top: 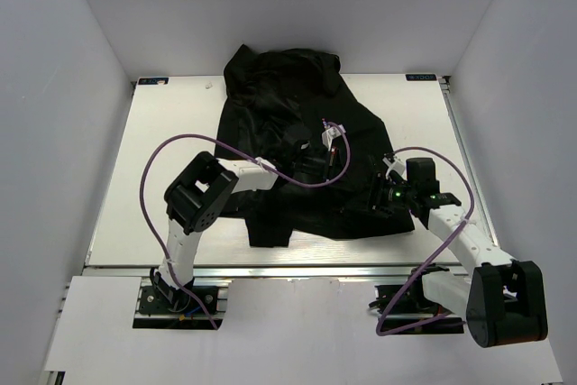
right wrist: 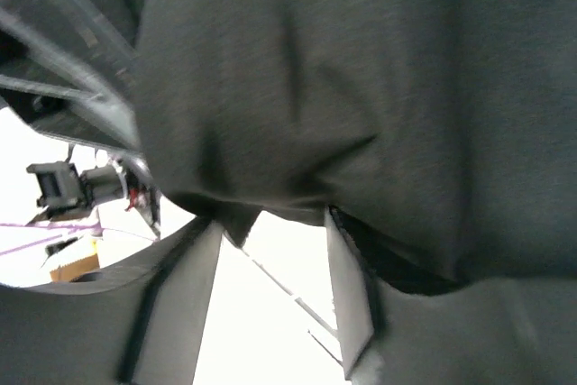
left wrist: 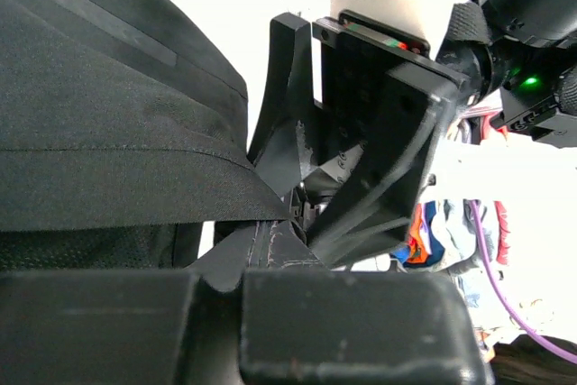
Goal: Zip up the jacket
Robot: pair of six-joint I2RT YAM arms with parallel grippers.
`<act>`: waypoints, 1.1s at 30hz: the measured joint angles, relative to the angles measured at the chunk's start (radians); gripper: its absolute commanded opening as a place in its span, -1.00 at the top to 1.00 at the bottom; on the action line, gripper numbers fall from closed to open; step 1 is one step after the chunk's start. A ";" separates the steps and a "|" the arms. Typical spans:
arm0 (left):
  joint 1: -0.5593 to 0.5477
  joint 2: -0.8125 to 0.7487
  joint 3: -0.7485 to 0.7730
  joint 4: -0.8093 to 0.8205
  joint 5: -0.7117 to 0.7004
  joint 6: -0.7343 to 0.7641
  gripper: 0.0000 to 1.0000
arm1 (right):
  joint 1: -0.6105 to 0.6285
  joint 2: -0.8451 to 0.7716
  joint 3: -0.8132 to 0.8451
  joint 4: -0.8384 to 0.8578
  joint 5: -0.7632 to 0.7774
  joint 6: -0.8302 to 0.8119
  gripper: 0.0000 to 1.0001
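now left end effector [top: 314,165] pinches jacket [top: 279,105]; right end effector [right wrist: 270,227] spread.

jacket [top: 288,123]: black (faint sheen) | table [top: 171,123]: white | cable [top: 142,188]: purple | left arm [top: 248,174]: white, black joints

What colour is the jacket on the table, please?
The jacket is black, slightly shiny; best seen in the top view.

"What's on that table [top: 162,182], counted up?"
"One jacket [top: 297,123], a black one. And it's the only table."
"Arms?"
"Two, a left arm [top: 194,200] and a right arm [top: 464,241]."
"Any cables?"
"Two purple ones. There's a left cable [top: 144,188] and a right cable [top: 448,165], so one per arm."
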 measured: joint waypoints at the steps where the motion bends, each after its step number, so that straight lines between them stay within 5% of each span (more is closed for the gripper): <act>1: 0.000 -0.003 -0.001 0.000 0.000 -0.002 1.00 | 0.002 0.000 0.002 0.000 0.015 0.004 0.00; 2: 0.000 -0.008 -0.004 0.002 -0.001 -0.003 1.00 | 0.004 0.000 0.004 0.002 0.027 0.007 0.05; 3: 0.000 -0.013 -0.008 0.003 -0.003 -0.004 1.00 | 0.007 -0.001 0.007 0.003 0.042 0.011 0.34; 6: 0.000 -0.035 -0.017 0.004 -0.009 -0.006 1.00 | 0.012 -0.014 0.011 0.008 0.078 0.013 0.76; 10: 0.000 -0.052 -0.017 0.014 -0.011 -0.007 1.00 | 0.014 -0.040 0.011 0.010 0.106 0.016 1.00; 16: 0.000 -0.054 -0.017 0.007 -0.019 -0.008 1.00 | 0.014 -0.041 0.011 0.022 0.079 0.006 1.00; 20: 0.000 -0.054 -0.004 -0.074 -0.060 0.022 1.00 | 0.014 -0.058 0.032 -0.022 0.070 -0.025 0.31; 23: 0.000 -0.054 0.045 -0.218 -0.140 0.077 1.00 | 0.039 -0.090 0.082 -0.079 0.108 -0.050 0.08; 33: -0.024 -0.054 0.098 -0.493 -0.362 0.164 1.00 | 0.407 -0.040 0.267 -0.206 0.521 0.042 -0.03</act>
